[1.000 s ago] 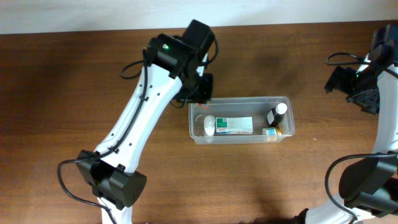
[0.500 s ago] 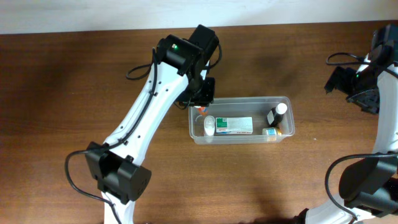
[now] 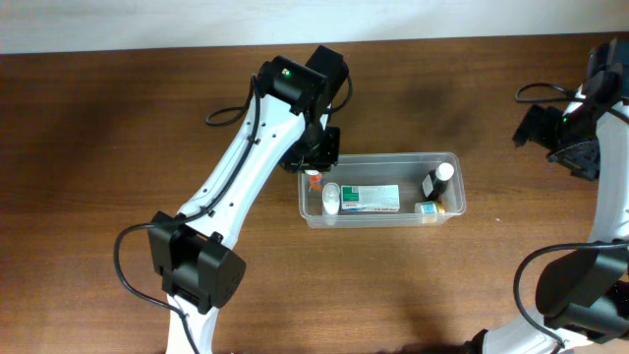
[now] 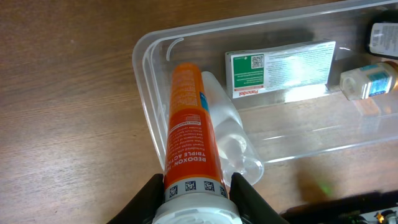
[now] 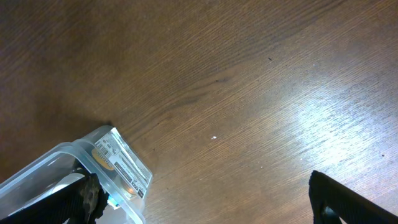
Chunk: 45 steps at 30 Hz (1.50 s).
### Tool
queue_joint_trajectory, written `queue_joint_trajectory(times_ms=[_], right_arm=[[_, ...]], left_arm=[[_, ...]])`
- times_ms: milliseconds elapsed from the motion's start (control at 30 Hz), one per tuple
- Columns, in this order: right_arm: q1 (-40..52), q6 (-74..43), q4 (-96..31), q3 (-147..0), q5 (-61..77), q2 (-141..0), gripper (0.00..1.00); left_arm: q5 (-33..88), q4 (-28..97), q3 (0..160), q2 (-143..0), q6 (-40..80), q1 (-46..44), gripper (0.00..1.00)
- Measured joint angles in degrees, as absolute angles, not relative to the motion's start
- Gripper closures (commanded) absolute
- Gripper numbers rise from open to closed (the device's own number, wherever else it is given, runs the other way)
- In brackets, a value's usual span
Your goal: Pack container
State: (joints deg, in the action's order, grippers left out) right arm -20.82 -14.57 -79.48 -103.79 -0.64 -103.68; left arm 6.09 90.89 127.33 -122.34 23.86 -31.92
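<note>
The clear plastic container (image 3: 452, 157) lies at mid table; it also shows in the left wrist view (image 4: 146, 53) and its corner in the right wrist view (image 5: 115, 158). Inside are a white-and-green box (image 3: 371, 198), a small white bottle (image 3: 331, 200), a dark bottle with a white cap (image 3: 438, 180) and a small bottle with a blue label. My left gripper (image 3: 313, 162) is over the container's left end, shut on an orange tube (image 4: 189, 124) that points into the container over the white bottle (image 4: 227, 121). My right gripper (image 3: 575, 147) is at the far right, open and empty (image 5: 205, 199).
The brown wooden table (image 3: 98, 177) extends all around the container. A pale wall edge (image 3: 147, 25) runs along the back. My left arm (image 3: 236, 187) crosses the table diagonally from the front.
My left gripper has moved a little down with the orange tube, which now shows over the container's left end. The right arm has not moved.
</note>
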Motion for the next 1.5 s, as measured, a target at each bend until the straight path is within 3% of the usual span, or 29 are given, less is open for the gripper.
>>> queue_joint_trajectory(times_ms=[533, 567, 867, 1133, 1500], right_arm=[[-20.8, -14.6, -79.5, -103.8, -0.6, -103.7, 0.02], [-20.8, -14.5, -79.5, -103.8, -0.6, -103.7, 0.02], [-20.8, -14.6, -79.5, -103.8, -0.6, -103.7, 0.02], [-20.8, -14.6, -79.5, -103.8, -0.6, -103.7, 0.02], [-20.8, -14.6, -79.5, -103.8, -0.6, -103.7, 0.02]], left_arm=[[5.7, 87.2, 121.1, -122.4, 24.1, -31.9, 0.77], [5.7, 87.1, 120.9, -122.4, 24.1, -31.9, 0.71], [5.6, 85.1, 119.4, -122.4, 24.1, -31.9, 0.70], [5.5, 84.3, 119.0, -122.5, 24.4, -31.9, 0.54], [4.6, 81.8, 119.0, -122.5, 24.5, -31.9, 0.50]])
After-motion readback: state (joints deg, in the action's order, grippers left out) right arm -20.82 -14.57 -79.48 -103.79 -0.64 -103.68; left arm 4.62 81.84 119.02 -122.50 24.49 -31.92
